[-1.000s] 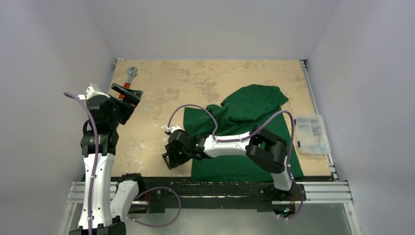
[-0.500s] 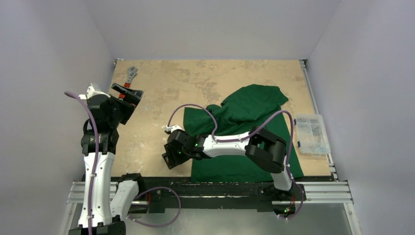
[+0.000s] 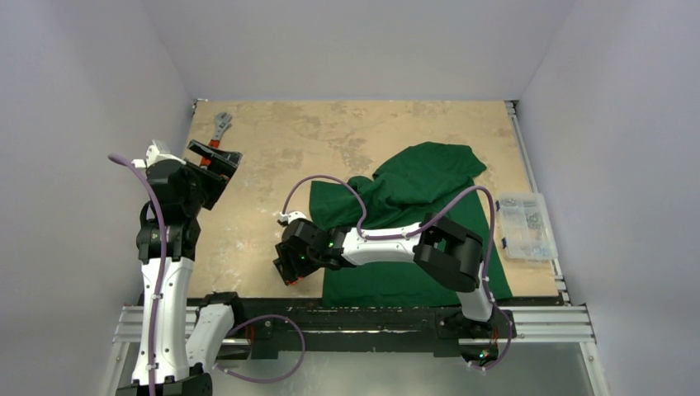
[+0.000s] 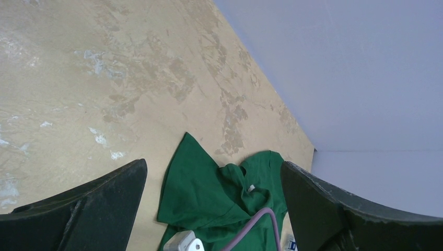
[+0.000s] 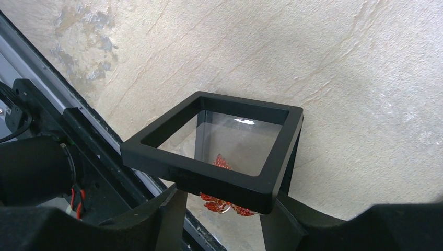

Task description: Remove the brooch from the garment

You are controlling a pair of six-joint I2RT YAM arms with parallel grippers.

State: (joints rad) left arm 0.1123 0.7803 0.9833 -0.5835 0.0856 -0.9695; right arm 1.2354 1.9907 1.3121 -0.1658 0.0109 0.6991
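Observation:
The brooch [image 5: 225, 204], a small orange-red jagged ornament, lies inside a black square display case [image 5: 156, 148] with a clear film window and a raised lid. The case stands on the tan table near the front rail. My right gripper [image 5: 227, 209] is open, its fingers [image 5: 170, 212] on either side of the case's near edge and apart from the brooch. In the top view the right gripper [image 3: 289, 268] sits just left of the garment [image 3: 413, 190], a dark green T-shirt crumpled on the table's right half. My left gripper [image 3: 213, 165] hangs open and empty at the left, with the garment [image 4: 209, 198] showing between its fingers.
A red-handled wrench [image 3: 219, 125] lies at the back left corner. A clear plastic parts box [image 3: 526, 224] sits at the right edge. The metal front rail [image 5: 57, 99] runs close beside the case. A purple cable [image 3: 330, 186] loops over the garment.
The right gripper's jaws have spread wider around the case. The left arm has not moved.

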